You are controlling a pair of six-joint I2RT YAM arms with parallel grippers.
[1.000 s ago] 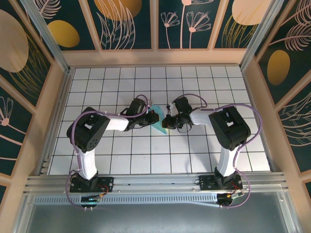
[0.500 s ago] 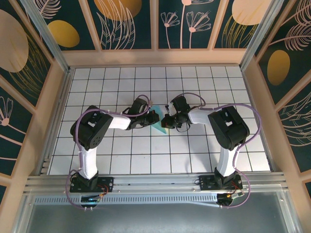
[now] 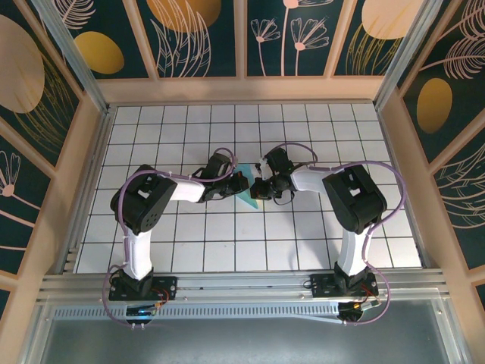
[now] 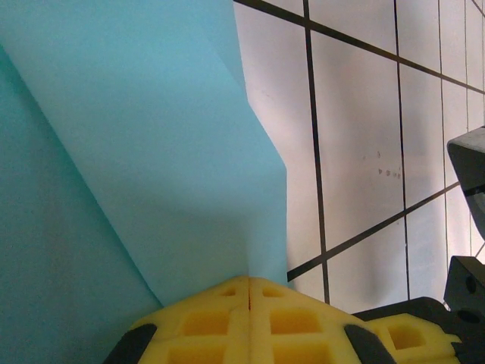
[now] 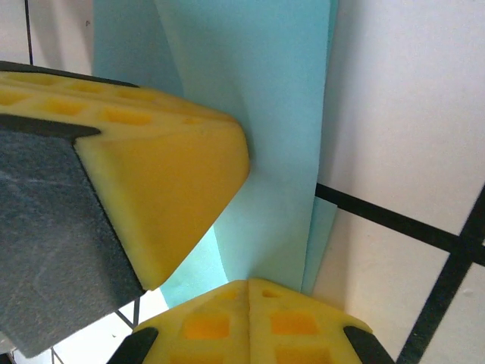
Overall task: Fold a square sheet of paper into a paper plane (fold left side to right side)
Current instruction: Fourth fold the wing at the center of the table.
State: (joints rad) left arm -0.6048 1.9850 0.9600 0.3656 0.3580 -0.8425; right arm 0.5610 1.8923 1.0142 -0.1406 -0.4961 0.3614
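Note:
The square sheet of paper (image 3: 247,200) lies partly folded at the middle of the table, turquoise, mostly covered by the two grippers. My left gripper (image 3: 243,184) is shut, and its yellow pad tips (image 4: 250,282) touch a raised flap of the paper (image 4: 151,152). My right gripper (image 3: 257,189) is shut too, and its tips (image 5: 248,284) meet a narrow upright fold of the paper (image 5: 273,114). I cannot tell whether either pair of pads nips the paper. One of the left gripper's fingers (image 5: 151,174) presses close beside that fold. No paper plane shape shows.
The white grid table (image 3: 227,235) is ringed by wooden walls (image 3: 91,152). In the left wrist view the right gripper's body (image 4: 470,167) sits very close. Both arm bases (image 3: 140,284) stand at the near edge.
The left gripper sank a little and the right gripper edged slightly left toward the left gripper. Less of the paper shows between them. Both stayed shut.

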